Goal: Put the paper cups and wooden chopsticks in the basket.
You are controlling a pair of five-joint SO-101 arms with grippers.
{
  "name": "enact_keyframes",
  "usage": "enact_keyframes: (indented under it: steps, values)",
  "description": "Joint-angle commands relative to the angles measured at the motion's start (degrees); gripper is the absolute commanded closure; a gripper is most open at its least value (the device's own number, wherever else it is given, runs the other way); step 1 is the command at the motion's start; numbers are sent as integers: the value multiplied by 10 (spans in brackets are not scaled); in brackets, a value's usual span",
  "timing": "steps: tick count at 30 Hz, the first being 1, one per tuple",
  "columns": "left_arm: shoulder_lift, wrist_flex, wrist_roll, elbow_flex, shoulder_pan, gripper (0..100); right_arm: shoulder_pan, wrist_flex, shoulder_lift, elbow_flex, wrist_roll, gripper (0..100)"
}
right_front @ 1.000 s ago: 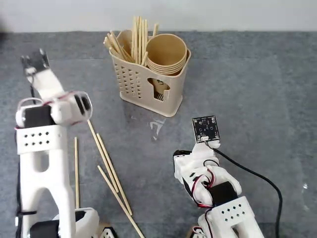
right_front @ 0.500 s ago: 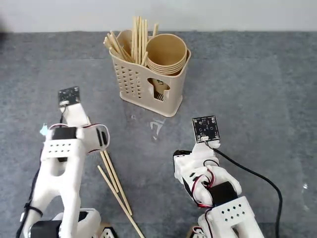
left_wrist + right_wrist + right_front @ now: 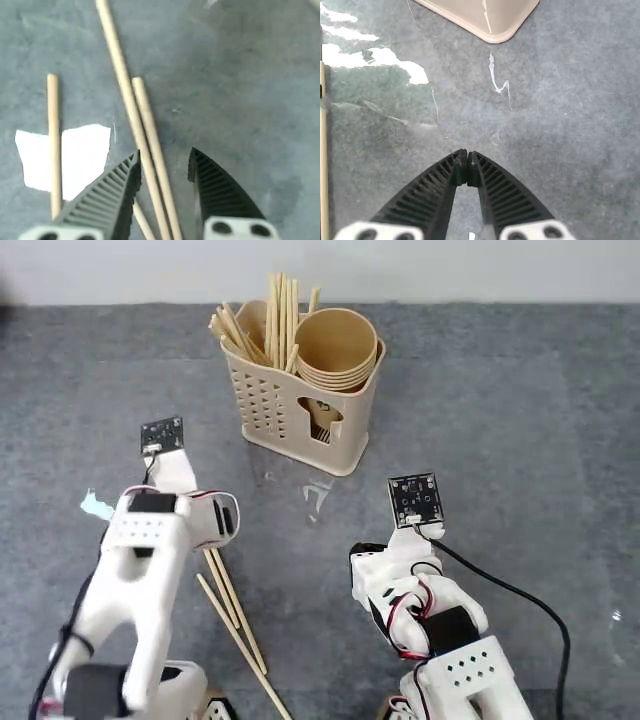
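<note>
While left hand gapes, chopsticks between, seemingly untouched

No text, number, label or sign can be read here. Any print on the small board is too small to tell.

Grey table; on it the basket, loose chopsticks, a white scrap

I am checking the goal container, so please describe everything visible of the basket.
The basket is beige, plastic-looking, upright on the grey table, toward the far side. Its front wall has rows of small holes and a keyhole-shaped cutout. It holds stacked paper cups beside a standing bundle of chopsticks.
</note>
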Motion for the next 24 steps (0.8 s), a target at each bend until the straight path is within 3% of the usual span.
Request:
enact_keyframes:
  steps: [1,7,17,22,24]
  values:
    - [72,40,4,-94,-26,845,-1,-10,-9,-2,6,990]
    - [184,65,4,-174,-53,848,-1,-10,-9,-2,6,990]
    - [262,5,4,-194,-51,852,-1,-10,-9,-2,6,990]
    - [275,21,4,-207,-51,994,0,-10,-9,-2,6,990]
    - [275,22,4,-206,-50,983,0,-10,-9,-2,6,990]
